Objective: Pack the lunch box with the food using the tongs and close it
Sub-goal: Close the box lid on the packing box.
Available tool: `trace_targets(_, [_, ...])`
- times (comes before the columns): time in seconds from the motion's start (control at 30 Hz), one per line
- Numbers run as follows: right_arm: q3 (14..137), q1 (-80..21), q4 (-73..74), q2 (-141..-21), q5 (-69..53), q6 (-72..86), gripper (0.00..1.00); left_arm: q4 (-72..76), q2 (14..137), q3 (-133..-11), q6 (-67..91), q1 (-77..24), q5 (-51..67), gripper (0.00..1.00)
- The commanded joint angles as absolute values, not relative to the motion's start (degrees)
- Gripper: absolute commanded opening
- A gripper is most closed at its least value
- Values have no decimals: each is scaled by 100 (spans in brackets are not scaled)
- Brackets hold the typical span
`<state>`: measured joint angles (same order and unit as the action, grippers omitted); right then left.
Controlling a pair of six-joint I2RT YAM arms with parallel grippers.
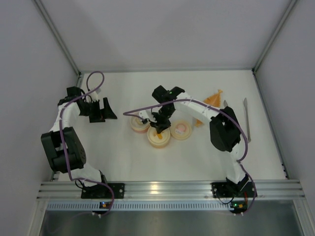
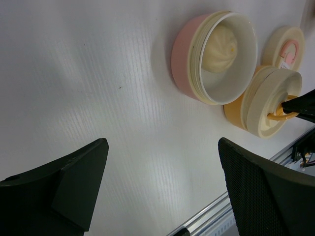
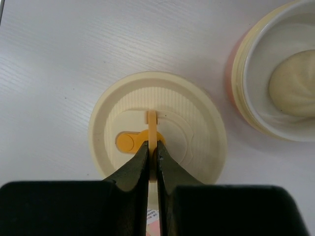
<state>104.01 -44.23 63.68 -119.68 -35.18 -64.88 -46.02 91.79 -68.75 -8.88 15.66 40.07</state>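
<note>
The lunch box is in round parts. An orange container (image 2: pixel 236 114) wears a cream lid (image 3: pixel 157 123), and my right gripper (image 3: pixel 152 146) is shut on the lid's upright ring handle (image 3: pixel 152 123). From above, this gripper (image 1: pixel 160 127) sits right over that lid (image 1: pixel 159 137). Beside it stands an open pink container (image 2: pixel 184 59) holding the food, a pale beige ball (image 2: pixel 219 42). My left gripper (image 2: pixel 162 145) hangs open over bare table, left of the containers, with nothing between its fingers. The silver tongs (image 1: pixel 246 120) lie at the far right, untouched.
A second cream lid with a pink ring (image 1: pixel 181 129) lies to the right of the containers. An orange leaf-shaped dish (image 1: pixel 212 98) rests behind the right arm. Grey walls enclose the white table (image 1: pixel 147 88), and a metal rail (image 1: pixel 167 188) runs along its near edge.
</note>
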Motion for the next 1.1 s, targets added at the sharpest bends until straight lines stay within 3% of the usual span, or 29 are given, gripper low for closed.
trace_targets(0.0, [10740, -4456, 6688, -12067, -3797, -6680, 0, -4403, 9193, -6855, -905, 1573, 4157, 98])
trace_targets(1.07, [10881, -4219, 6847, -12182, -3999, -6741, 0, -4377, 9237, -6820, -870, 1573, 4131, 98])
